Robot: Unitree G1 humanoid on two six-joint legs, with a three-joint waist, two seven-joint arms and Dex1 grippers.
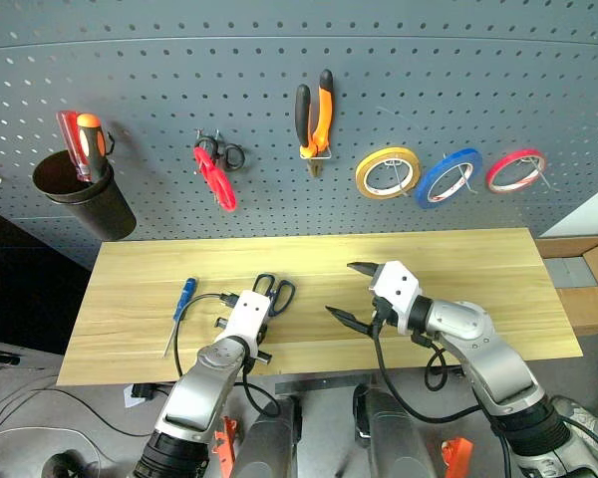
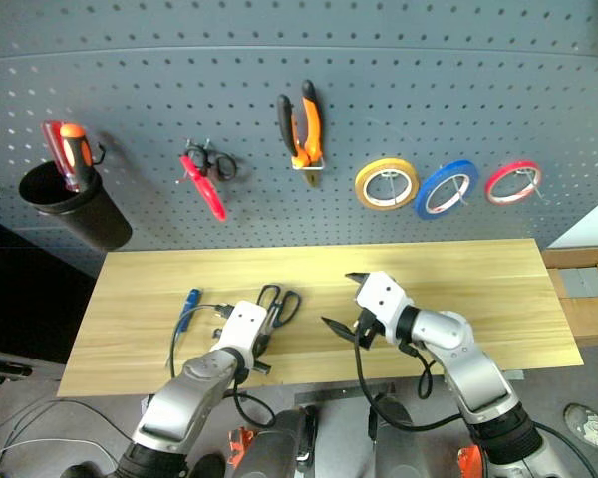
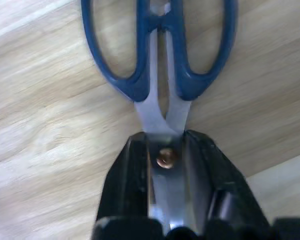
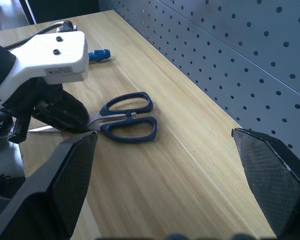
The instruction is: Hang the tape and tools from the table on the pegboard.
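Left gripper [image 3: 167, 165] is clamped on the blue-handled scissors [image 4: 126, 119] at the pivot: both black fingers [image 3: 125, 175] press the steel blades either side of the brass rivet. The scissors lie flat on the table [image 1: 458, 269], blades closed, with two dark-blue oval handle loops pointing toward the pegboard [image 1: 279, 80] at 12 o'clock.

Right gripper [image 1: 351, 292] hangs just above the table at about 3 o'clock from the scissors, jaws spread wide, holding nothing.

Slim blue-handled screwdriver [image 1: 180, 311] lies on the table at 9 o'clock from the scissors, well apart, with the handle toward the board.

On the pegboard, the orange-and-black pliers [image 1: 315, 118] hang handles up. The blue tape [image 1: 448, 177] hangs between the yellow ring [image 1: 387, 171] and the red ring [image 1: 515, 170].
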